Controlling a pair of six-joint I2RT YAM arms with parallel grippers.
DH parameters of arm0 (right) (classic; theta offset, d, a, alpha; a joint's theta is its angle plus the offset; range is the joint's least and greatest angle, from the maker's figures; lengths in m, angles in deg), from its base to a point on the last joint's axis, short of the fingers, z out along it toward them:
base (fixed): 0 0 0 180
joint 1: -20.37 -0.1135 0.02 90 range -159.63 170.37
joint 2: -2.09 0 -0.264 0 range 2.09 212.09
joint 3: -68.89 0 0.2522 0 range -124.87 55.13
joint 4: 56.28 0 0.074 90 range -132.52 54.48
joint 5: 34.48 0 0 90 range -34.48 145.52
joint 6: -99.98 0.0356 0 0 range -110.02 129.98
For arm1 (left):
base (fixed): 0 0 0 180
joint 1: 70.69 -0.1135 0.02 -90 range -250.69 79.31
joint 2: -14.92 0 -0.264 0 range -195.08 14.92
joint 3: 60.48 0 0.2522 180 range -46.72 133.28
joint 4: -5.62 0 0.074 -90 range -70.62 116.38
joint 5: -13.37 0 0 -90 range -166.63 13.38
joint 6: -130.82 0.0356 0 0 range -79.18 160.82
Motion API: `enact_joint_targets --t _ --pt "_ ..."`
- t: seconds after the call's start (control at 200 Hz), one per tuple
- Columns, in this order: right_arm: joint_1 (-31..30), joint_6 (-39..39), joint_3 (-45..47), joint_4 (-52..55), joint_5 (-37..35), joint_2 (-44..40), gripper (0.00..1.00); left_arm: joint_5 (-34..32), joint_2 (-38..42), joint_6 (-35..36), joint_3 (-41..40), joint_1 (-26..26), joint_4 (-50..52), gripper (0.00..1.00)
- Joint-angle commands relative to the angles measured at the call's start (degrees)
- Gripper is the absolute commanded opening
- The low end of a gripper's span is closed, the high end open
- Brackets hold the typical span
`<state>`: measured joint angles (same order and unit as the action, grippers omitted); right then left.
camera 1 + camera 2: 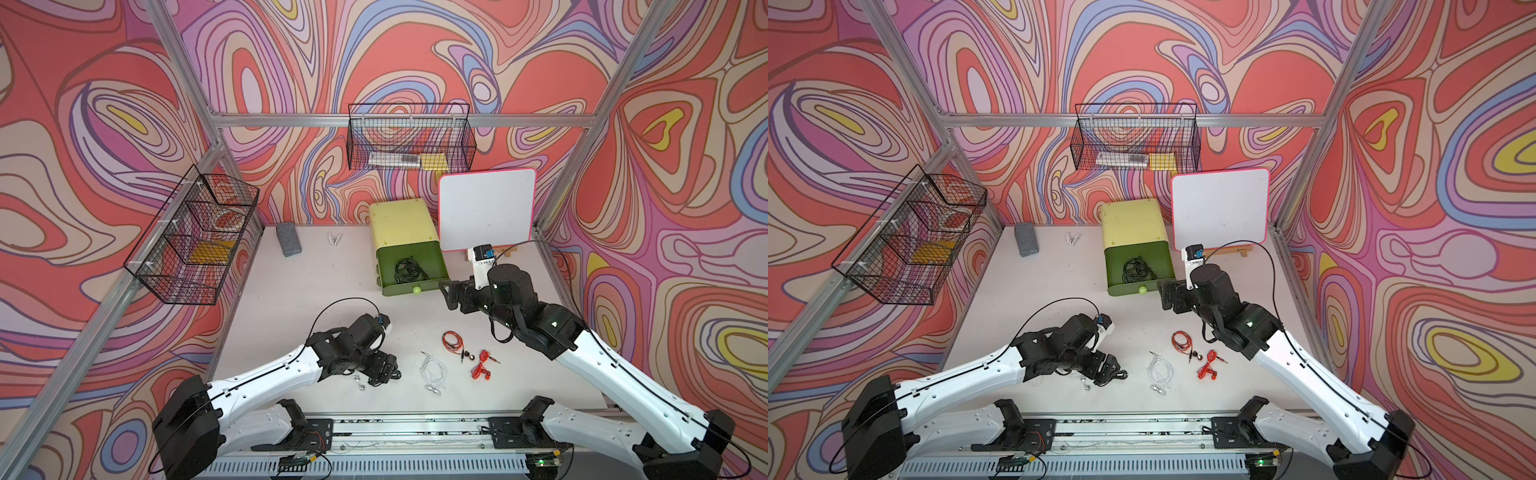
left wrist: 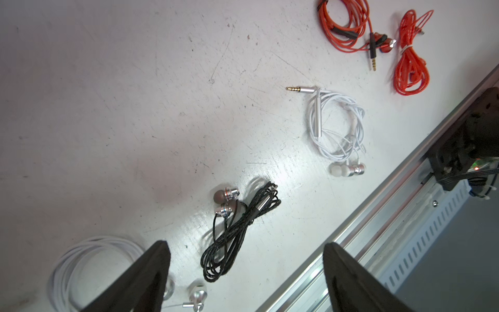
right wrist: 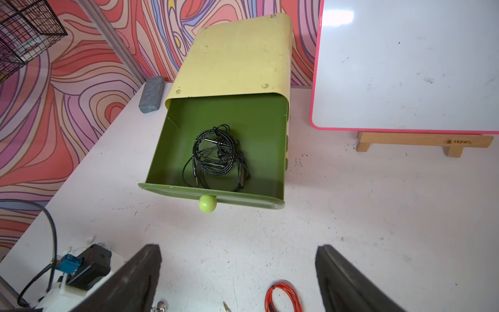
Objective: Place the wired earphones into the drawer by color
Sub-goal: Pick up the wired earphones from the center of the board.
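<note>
Left end effector [image 2: 244,244] is spread wide above a black earphone bundle [image 2: 237,227], which lies on the surface [image 1: 291,299] at about 6 o'clock; I see nothing pinched. Right end effector [image 3: 237,246] is spread too and empty, near the open green drawer [image 3: 216,113], at its 4 o'clock corner. Black earphones [image 3: 218,154] lie heaped inside that drawer. In a top view, white earphones [image 1: 433,371] lie at 3 o'clock of the left end effector. A red coil [image 1: 452,341] and a red bundle [image 1: 481,365] lie beyond them. Another white coil [image 2: 89,259] lies just beside one left finger.
</note>
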<state>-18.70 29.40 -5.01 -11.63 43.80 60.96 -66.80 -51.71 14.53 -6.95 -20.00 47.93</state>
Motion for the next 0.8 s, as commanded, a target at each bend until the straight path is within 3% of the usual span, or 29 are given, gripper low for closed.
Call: enact_joint_targets --t 0.0,0.346,0.796 --pt "0.1 -0.2 2.1 -3.4 0.0 -1.1 0.91 -1.8 -2.6 2.6 1.8 1.5 2.9 0.83" --pt "0.1 0.2 3.2 -2.4 -0.7 -3.7 0.91 -9.2 -10.8 2.2 4.3 6.9 6.1 0.69" --pt "0.1 1.6 6.4 -3.4 -1.5 -7.8 0.9 -11.1 -16.9 2.7 3.9 9.8 3.8 0.55"
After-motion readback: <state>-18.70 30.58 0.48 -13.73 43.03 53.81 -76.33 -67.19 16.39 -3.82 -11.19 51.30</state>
